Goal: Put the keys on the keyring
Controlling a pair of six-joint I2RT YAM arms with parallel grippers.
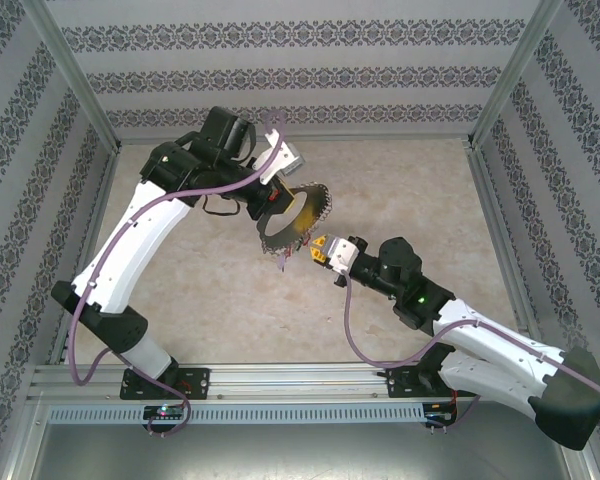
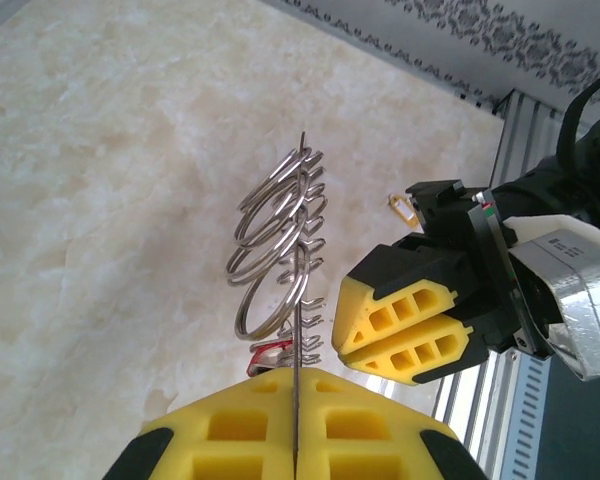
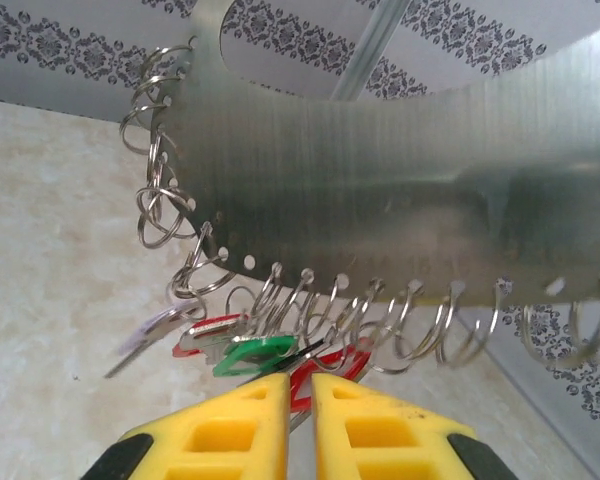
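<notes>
**Keyring held up mid-table, right jaws empty near a red-tagged key**

Overhead view: I have both arms meeting above the middle of the table [image 1: 210, 300]. The left arm reaches in from the left and the right arm from the lower right.

Left gripper [image 1: 270, 200]: clamped tight on the keyring [image 1: 298, 228] and holding it clear of the tabletop, tilted. On my left wrist camera the keyring [image 2: 298, 300] is edge-on, a thin metal line rising straight out from between the yellow fingers [image 2: 230, 430]. Wire loops [image 2: 275, 250] fan off its left side.

Right gripper [image 1: 318, 250]: just below and right of the keyring's lower rim. On the right wrist camera the keyring [image 3: 380, 200] is a broad brushed-metal band across the top. Small holes run along its lower edge, each with a wire loop hanging from it.

The keys [image 3: 210, 340] hang bunched at the lower left of that edge. I see a green tag [image 3: 255, 352], a red tag and a blurred key with a pale purple tag.

The right gripper [image 3: 300, 385] has its yellow tips nearly together, leaving only a slit. A red-tagged key [image 3: 325, 370] hangs beyond that slit, not pinched there.

From the left wrist camera, the right gripper [image 2: 345, 335] sits just right of the loops, tips pointing at them. A small yellow item [image 2: 400, 207] lies on the table beyond, too small to identify.
</notes>
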